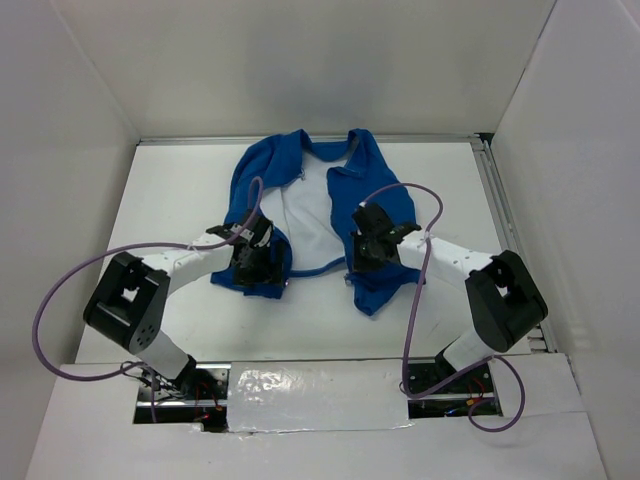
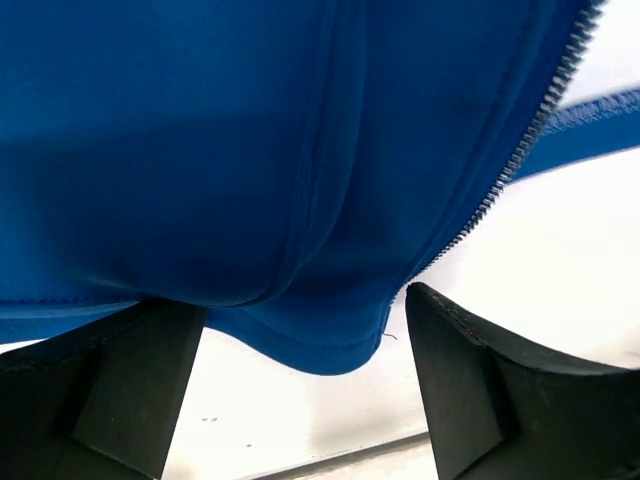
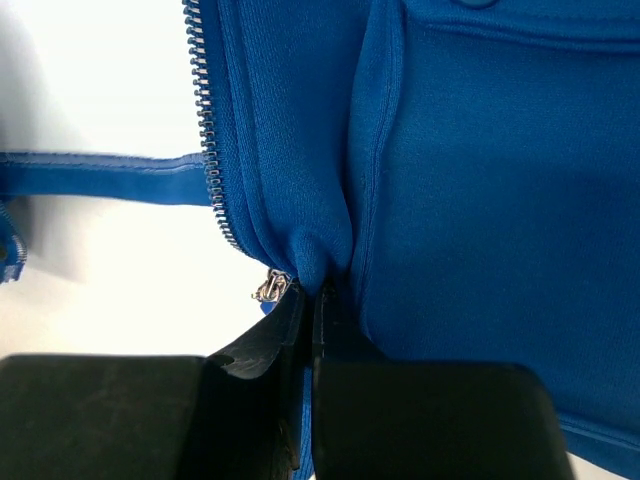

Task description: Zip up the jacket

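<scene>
The royal-blue jacket [image 1: 375, 185] lies open on the white table, its white lining [image 1: 310, 225] facing up. My left gripper [image 1: 256, 262] is open over the bottom corner of the jacket's left panel [image 2: 250, 180]; the hem hangs between the fingers [image 2: 455, 370] and the silver zipper teeth [image 2: 520, 150] run past the right finger. My right gripper [image 1: 368, 248] is shut on a pinch of the right panel [image 3: 480, 200] beside its zipper edge [image 3: 210, 150]. The silver zipper slider [image 3: 270, 288] sits just left of the closed fingers [image 3: 260, 350].
White enclosure walls stand around the table. A metal rail [image 1: 505, 230] runs along the table's right edge. Purple cables [image 1: 60, 290] loop from both arms. A foil-taped strip [image 1: 320, 385] lies between the arm bases.
</scene>
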Controlling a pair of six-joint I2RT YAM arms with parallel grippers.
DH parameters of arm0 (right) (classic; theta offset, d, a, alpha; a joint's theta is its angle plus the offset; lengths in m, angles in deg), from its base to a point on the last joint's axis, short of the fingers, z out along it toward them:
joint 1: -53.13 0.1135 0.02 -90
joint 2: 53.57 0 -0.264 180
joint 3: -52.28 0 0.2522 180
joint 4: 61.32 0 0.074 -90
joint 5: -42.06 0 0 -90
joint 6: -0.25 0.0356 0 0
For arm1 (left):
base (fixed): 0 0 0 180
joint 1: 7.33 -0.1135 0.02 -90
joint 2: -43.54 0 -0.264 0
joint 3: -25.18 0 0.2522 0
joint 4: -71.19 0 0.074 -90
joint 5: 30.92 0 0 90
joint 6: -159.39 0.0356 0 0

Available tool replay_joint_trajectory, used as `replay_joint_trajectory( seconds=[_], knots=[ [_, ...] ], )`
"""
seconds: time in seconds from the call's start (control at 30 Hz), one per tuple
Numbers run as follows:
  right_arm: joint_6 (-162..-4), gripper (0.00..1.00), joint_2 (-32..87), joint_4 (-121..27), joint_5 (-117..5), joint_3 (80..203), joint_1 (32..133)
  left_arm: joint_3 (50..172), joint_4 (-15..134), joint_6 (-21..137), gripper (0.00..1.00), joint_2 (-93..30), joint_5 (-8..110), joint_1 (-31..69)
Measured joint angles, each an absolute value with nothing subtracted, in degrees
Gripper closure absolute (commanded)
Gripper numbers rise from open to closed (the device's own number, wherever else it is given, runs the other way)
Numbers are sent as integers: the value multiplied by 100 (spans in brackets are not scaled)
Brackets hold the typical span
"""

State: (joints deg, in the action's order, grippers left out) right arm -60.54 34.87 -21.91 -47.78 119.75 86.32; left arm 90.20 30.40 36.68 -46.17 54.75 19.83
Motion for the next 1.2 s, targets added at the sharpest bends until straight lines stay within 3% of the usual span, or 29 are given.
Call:
replay_joint_trajectory(
  seconds=[0.07, 0.17, 0.2, 0.4, 0.53, 0.67, 0.83, 0.97, 1.03, 1.2],
  knots=[
    [-6080, 100, 3487, -2193, -4802, 11975, 8592, 9149, 2990, 3661, 11, -4720, 5608, 2132],
    [-6091, 100, 3487, -2217, -4808, 11967, 8553, 9311, 2957, 3690, 24, -4888, 5829, 2459],
    [-6091, 100, 3487, -2233, -4815, 11960, 8546, 9383, 2922, 3705, 34, -4954, 5918, 2591],
    [-6089, 100, 3487, -2267, -4817, 11912, 8538, 9816, 2699, 3626, 53, -5162, 6028, 2934],
    [-6087, 100, 3487, -2289, -4819, 11877, 8520, 9969, 2651, 3644, 53, -5092, 5866, 2934],
    [-6072, 100, 3487, -2348, -4819, 11803, 8407, 10045, 2614, 3663, 61, -4816, 5632, 2923],
    [-6065, 100, 3489, -2383, -4813, 11731, 8258, 10117, 2594, 3659, 63, -4432, 5381, 2838],
    [-6002, 100, 3509, -2499, -4826, 11571, 8050, 10117, 2585, 3659, 60, -4222, 5169, 2639],
    [-5930, 100, 3513, -2582, -4846, 11435, 7849, 10117, 2568, 3657, 51, -4123, 5088, 2523],
    [-5785, 100, 3539, -2643, -4863, 11315, 7403, 10117, 2550, 3628, 51, -3929, 4939, 2236]
  ],
)
